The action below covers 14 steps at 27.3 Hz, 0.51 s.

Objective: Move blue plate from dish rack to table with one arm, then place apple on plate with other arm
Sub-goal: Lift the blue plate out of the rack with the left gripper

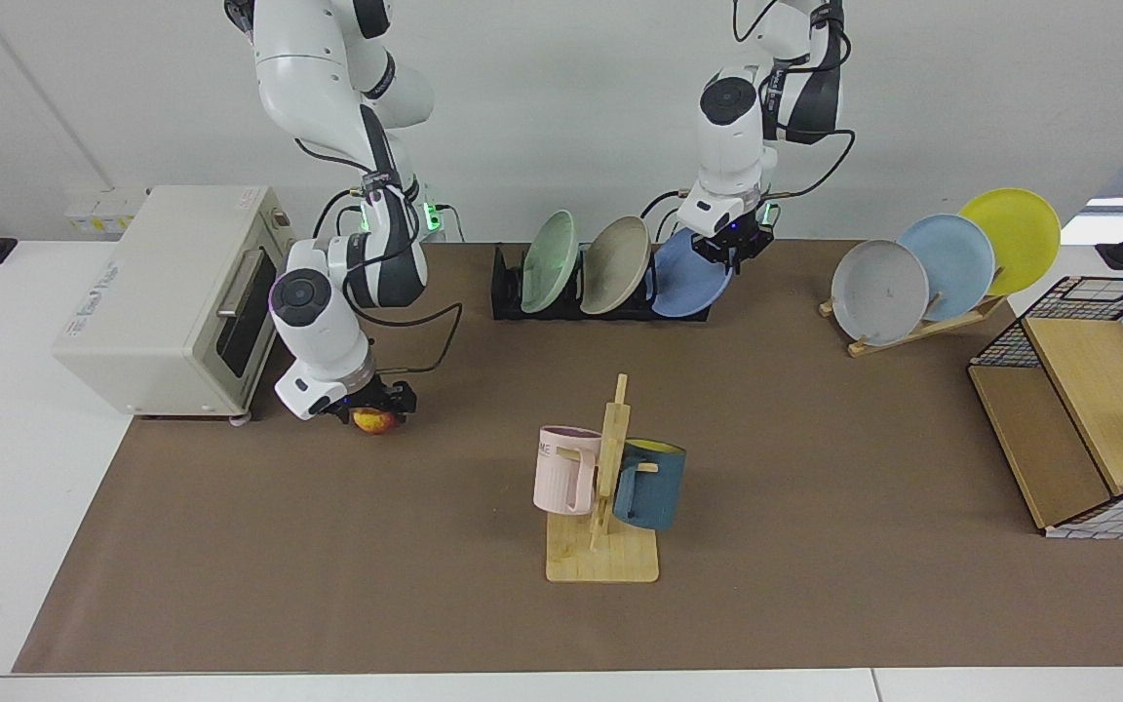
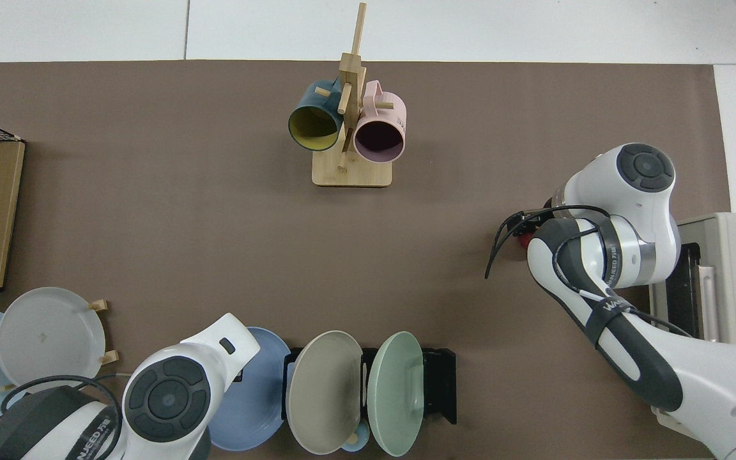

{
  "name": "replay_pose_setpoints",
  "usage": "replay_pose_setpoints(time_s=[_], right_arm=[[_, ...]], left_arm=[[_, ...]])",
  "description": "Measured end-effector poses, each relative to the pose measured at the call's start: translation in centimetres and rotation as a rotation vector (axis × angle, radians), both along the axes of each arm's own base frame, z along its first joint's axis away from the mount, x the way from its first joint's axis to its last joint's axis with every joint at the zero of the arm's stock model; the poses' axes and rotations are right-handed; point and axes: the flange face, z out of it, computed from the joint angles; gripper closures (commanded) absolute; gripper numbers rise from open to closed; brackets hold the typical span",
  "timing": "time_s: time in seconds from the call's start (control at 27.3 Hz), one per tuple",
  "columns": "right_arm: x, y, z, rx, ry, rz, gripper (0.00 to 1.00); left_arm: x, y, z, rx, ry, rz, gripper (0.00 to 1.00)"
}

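Both grippers are down at their things, one on each side of me. Left gripper (image 1: 735, 246) sits at the top rim of the blue plate (image 1: 688, 283); its fingers look drawn in on that rim, though from across the table I cannot tell whether they pinch it or only straddle it. That plate leans directly under this hand in the end slot of the black dish rack (image 1: 522, 297), with a beige plate (image 1: 613, 265) and a pale green plate (image 1: 548, 261) standing beside it further along the rack.

Right gripper (image 1: 371, 408) is low over the apple (image 1: 376, 421), which rests on the brown mat of the table (image 1: 815, 585) just below my fingers, beside the toaster oven (image 1: 162, 292); whether those fingers have closed on the fruit I cannot tell, since from above my own wrist hides all but a red sliver of it (image 2: 524, 241).

I judge the plate stiff, light and smooth; the rim is the only hold, so it may pivot or slip in a thin two-finger pinch, and it should lift straight out of the slot. I judge the apple firm, round and apt to roll; a hold across its widest part seems best.
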Motion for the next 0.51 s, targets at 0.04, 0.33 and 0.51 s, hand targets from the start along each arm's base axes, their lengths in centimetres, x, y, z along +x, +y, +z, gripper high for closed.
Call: replay_pose_setpoints(time_s=[0.04,0.33,0.51], right_arm=[[0.0,0.0,-0.2,0.001,-0.008,0.000,0.00],[-0.2,-0.1,-1.3,0.002,-0.043,-0.001,0.00],[-0.2,-0.1,-1.3,0.002,-0.043,-0.001,0.00]], left_arm=[[0.1,-0.1,0.5,0.001,-0.001,0.000,1.00],[0.2,-2.4,5.1,0.110,-0.063,-0.019,1.00],[-0.7,-5.1,6.6,0.227,-0.151,-0.062,1.00]])
